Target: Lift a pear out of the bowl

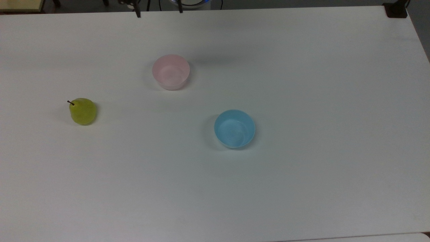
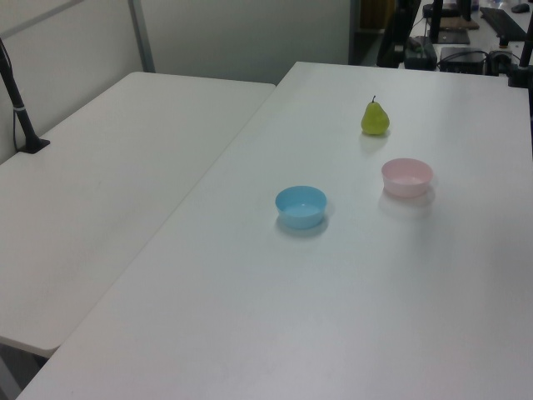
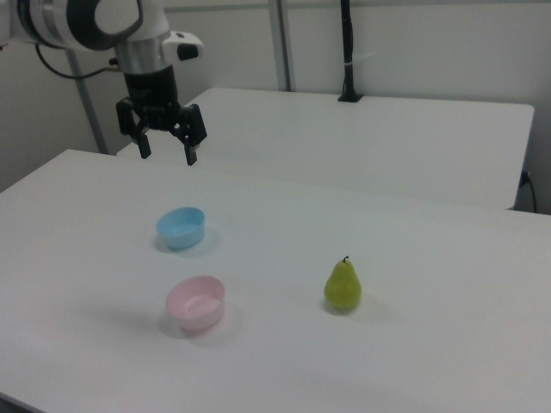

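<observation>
Pear stands upright on the white surface, out of any bowl, its thin dark stem pointing up; in the top view it sits at the middle left of the frame, in the left view at the upper right, and in the right view at the lower middle, a little right of centre. The pale pink bowl holds nothing and lies up and to the right of the pear in the top view, well apart from it; in the left view it is below and slightly right of the pear, and in the right view it is off to the pear's left. A light blue bowl stands near the middle of the top view, down and to the right of the pink one; it too holds nothing, and it appears at the centre of the left view and above the pink bowl in the right view. In the upper left of the right view the arm's hand hangs high above the surface, fingers pointing down and spread wide with nothing between them, far from the pear and above the blue bowl's place in the frame. A second white table fills the left side of the left view.
</observation>
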`<move>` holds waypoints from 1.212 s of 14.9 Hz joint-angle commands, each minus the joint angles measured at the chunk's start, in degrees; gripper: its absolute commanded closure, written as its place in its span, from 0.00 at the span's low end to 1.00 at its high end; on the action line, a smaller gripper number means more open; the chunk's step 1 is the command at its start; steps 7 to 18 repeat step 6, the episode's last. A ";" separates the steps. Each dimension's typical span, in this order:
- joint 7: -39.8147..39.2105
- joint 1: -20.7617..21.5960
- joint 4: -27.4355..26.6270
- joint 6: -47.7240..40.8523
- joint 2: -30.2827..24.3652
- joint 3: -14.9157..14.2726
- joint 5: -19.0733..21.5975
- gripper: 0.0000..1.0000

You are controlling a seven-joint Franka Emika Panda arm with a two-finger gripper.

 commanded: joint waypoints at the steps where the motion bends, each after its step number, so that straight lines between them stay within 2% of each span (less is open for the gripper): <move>1: 0.93 2.84 -4.60 5.26 -1.60 -1.20 0.88 0.00; 18: 0.84 2.84 -4.43 4.92 -1.51 -1.20 0.79 0.00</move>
